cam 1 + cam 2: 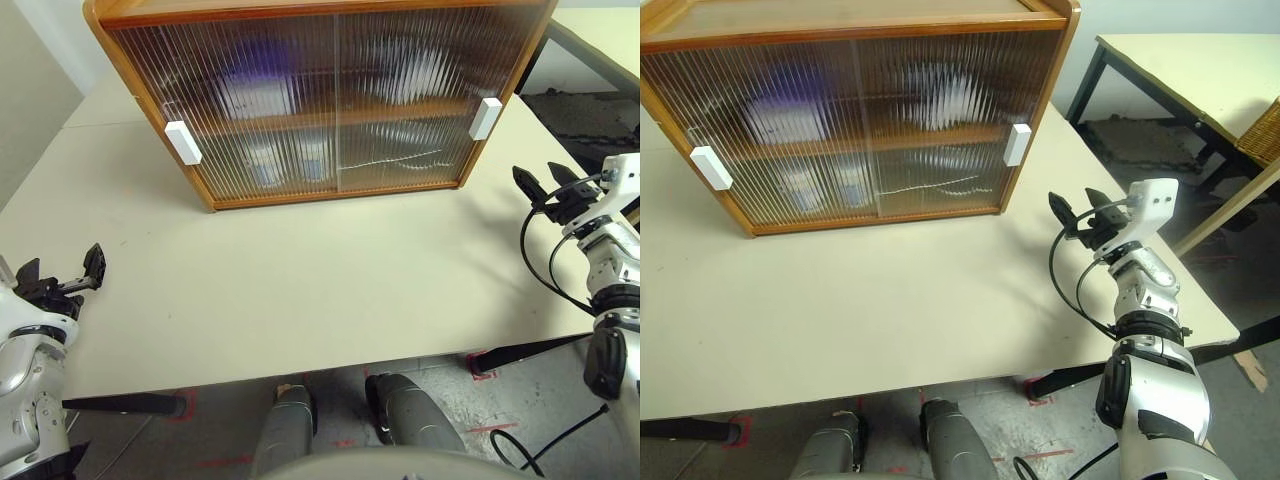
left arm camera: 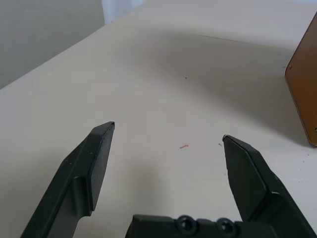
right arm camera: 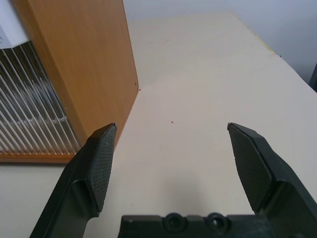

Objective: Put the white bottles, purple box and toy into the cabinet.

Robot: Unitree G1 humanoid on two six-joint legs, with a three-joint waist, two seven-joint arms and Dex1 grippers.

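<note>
Cabinet (image 1: 330,100) doors are both slid shut, white handles (image 1: 183,142) at the outer edges, and the table (image 1: 300,290) in front of it lies bare. Through the ribbed panels, blurred shapes show on the inner shelf and below it: a purple patch (image 1: 262,62) at the upper left, which is likely the purple box, pale forms (image 1: 283,160) beneath that may be the white bottles, and a whitish shape (image 1: 940,95) on the upper right that could be the toy. The ribbing blurs them too much to be sure. By that reading the task looks finished or nearly so.

The left gripper (image 1: 62,275) hangs wide and empty over the table's near left edge, well apart from the cabinet. The right gripper (image 1: 1080,212) is likewise wide and empty, near the cabinet's right side panel. A good finish would be to keep both arms clear of the doors and draw them back without brushing the handles or the side panel.
</note>
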